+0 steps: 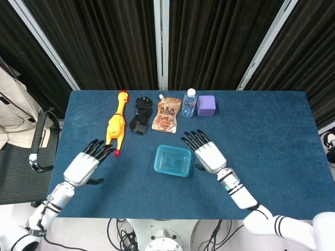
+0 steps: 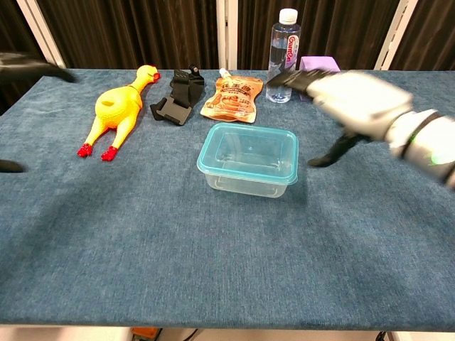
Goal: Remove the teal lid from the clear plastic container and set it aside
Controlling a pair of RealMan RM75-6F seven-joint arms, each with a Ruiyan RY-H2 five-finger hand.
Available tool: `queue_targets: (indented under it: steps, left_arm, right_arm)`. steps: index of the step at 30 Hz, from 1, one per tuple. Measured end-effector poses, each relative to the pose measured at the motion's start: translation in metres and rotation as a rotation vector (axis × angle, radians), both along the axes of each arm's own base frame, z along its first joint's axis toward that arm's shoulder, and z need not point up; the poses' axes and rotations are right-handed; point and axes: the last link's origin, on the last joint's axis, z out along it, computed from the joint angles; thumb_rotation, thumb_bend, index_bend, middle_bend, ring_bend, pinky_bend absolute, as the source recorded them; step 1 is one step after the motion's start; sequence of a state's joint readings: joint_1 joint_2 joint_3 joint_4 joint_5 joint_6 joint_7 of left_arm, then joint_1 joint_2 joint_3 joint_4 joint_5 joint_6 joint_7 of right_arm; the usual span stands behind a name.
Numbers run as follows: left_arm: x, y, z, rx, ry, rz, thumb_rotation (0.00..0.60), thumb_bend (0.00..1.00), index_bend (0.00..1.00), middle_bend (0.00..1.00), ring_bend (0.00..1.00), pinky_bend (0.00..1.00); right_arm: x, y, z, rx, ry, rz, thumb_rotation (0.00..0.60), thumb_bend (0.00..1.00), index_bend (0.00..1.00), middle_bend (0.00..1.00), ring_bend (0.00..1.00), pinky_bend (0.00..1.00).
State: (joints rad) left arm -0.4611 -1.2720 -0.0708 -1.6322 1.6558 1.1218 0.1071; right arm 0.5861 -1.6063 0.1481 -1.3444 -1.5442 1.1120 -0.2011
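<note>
The clear plastic container (image 1: pixel 173 161) with its teal lid (image 2: pixel 249 150) on top stands near the table's middle. My right hand (image 1: pixel 207 153) hovers just right of it, palm down with fingers spread, holding nothing. In the chest view the right hand (image 2: pixel 352 96) is blurred, its thumb pointing down towards the container's right side; contact cannot be told. My left hand (image 1: pixel 84 166) floats over the table's left part with fingers apart and empty, well short of the container. In the chest view only blurred dark tips of the left hand (image 2: pixel 28 65) show.
Along the far side lie a yellow rubber chicken (image 1: pixel 116 125), a black object (image 1: pixel 140 115), a brown pouch (image 1: pixel 166 116), a water bottle (image 1: pixel 189 103) and a purple cube (image 1: pixel 206 105). The blue table cloth (image 1: pixel 272 130) is bare at the right.
</note>
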Motion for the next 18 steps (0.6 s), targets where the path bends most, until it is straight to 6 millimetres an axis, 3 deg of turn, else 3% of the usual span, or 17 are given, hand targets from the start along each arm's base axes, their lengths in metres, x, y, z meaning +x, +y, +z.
queue_targets:
  steps: [5, 9, 12, 18]
  left_arm:
    - [0.048, 0.018, -0.038, -0.131, 0.003, -0.104, 0.600, 0.00, 0.08, 0.07, 0.00, 0.00]
    - [0.083, 0.029, -0.064, -0.180, 0.015, -0.149, 0.600, 0.00, 0.06, 0.05, 0.00, 0.00]
    - [0.100, 0.037, -0.077, -0.193, 0.021, -0.138, 0.600, 0.00, 0.04, 0.02, 0.00, 0.00]
    - [0.122, 0.053, -0.097, -0.235, 0.053, -0.059, 0.600, 0.00, 0.02, 0.00, 0.00, 0.00]
  right_arm:
    - [-0.027, 0.018, 0.061, -0.135, -0.044, -0.034, 0.600, 0.02, 0.00, 0.00, 0.00, 0.00]
    - [-0.050, 0.044, 0.108, -0.237, -0.069, -0.062, 0.600, 0.02, 0.00, 0.00, 0.00, 0.00]
    - [-0.058, 0.057, 0.122, -0.242, -0.091, -0.085, 0.600, 0.02, 0.00, 0.00, 0.00, 0.00]
    - [-0.066, 0.064, 0.125, -0.217, -0.110, -0.090, 0.600, 0.02, 0.00, 0.00, 0.00, 0.00]
